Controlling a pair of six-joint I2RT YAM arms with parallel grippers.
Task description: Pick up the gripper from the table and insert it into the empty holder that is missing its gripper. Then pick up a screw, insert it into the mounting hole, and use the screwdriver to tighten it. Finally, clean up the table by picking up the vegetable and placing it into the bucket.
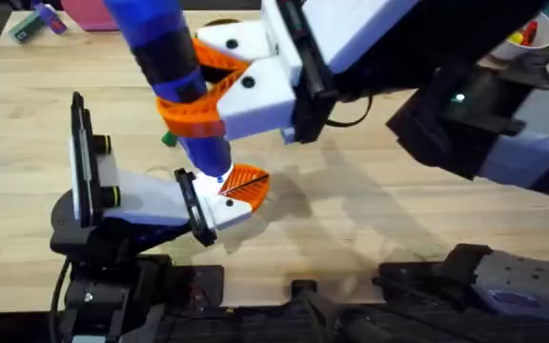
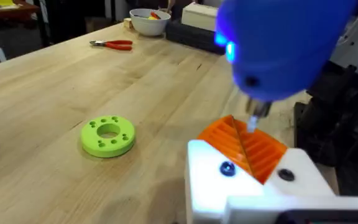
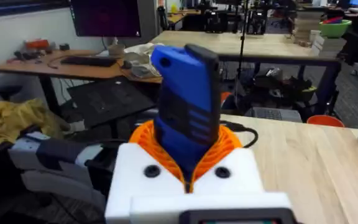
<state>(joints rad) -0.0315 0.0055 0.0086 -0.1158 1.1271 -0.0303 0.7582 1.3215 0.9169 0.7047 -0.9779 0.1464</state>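
- The right claw (image 1: 203, 100) is closed on the blue screwdriver (image 1: 165, 48), which it holds nearly upright with the tip (image 2: 252, 122) down at the orange wedge (image 1: 246, 184).
- The wedge is the left claw's own finger.
- If the tip is not centred on the screw, it may slip and scratch the ribs.
- Too much push could tilt the wedge in its white holder (image 1: 219, 211).
- The green disc (image 2: 108, 135) lies apart on the tabletop (image 2: 55, 87), no risk there.

The right claw (image 1: 219, 84) grips the blue screwdriver (image 1: 174, 71) upright, tip down on the orange gripper (image 1: 247, 184). That gripper sits in the white holder (image 1: 222, 211) on the left arm.
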